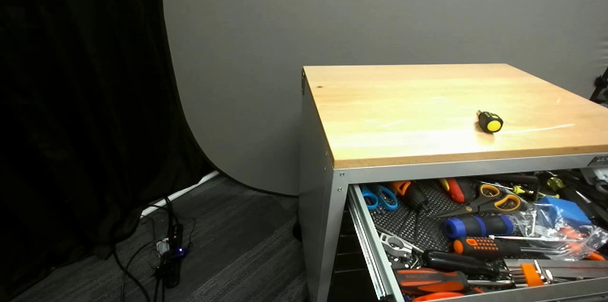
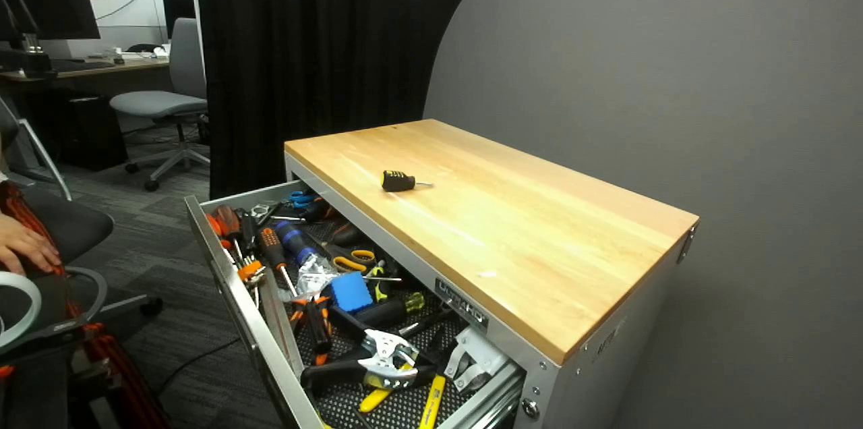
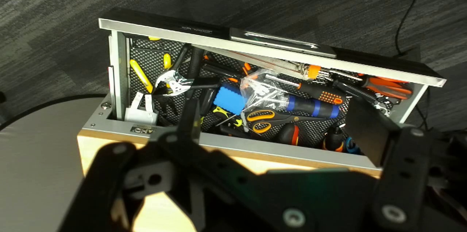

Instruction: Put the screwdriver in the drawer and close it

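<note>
Yep, you're holding the gripper point(image 3: 271, 111) spread wide. The screwdriver point(image 1: 489, 122) is lying right of center in an exterior view, pulled-out drawer point(image 1: 541, 291) sitting lower right.

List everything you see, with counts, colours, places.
Stubby screwdriver: one, black and yellow, on the wooden top.
Cabinet: one, grey, beneath that top.
Drawer: one, grey, open, in cabinet.
Scissors: at least one, orange-handled, in drawer.
Clamp: one, black and silver, in drawer.
Block: one, blue, in drawer.
Bag: one, clear, in drawer.
Other tools: many, multicoloured, in drawer.
Panel: one, grey, behind cabinet.
Curtain: one, black, background.
Chairs: at least two, grey and black, background.
Gripper: one, black, wrist view, jaws apart.
Hand: one, pale, in an exterior view.
</note>
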{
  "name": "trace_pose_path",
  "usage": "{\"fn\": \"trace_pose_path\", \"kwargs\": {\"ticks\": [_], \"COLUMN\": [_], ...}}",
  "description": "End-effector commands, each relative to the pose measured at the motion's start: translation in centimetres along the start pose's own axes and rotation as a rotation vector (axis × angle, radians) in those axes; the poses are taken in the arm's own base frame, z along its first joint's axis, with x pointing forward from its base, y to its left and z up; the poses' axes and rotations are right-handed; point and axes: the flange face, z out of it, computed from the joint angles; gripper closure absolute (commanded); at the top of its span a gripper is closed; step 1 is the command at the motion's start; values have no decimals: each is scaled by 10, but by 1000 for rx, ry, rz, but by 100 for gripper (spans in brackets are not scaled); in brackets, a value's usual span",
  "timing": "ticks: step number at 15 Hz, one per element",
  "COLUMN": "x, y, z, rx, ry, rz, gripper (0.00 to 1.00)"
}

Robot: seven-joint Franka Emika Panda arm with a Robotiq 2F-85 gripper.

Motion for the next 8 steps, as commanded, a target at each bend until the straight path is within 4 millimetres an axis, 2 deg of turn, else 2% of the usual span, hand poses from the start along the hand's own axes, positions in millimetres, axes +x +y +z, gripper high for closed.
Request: {"fn": "trace_pose_path", "kwargs": {"ticks": [1, 4, 5, 8], "x": [0, 5, 13, 44], "y": [0, -4, -16, -69], "z": [-1, -2, 0, 15], "rx": [0, 2, -22, -85], "ry": [-1, 17, 14, 12], "rz": [0, 41, 55, 56], "gripper": [0, 0, 0, 0]}}
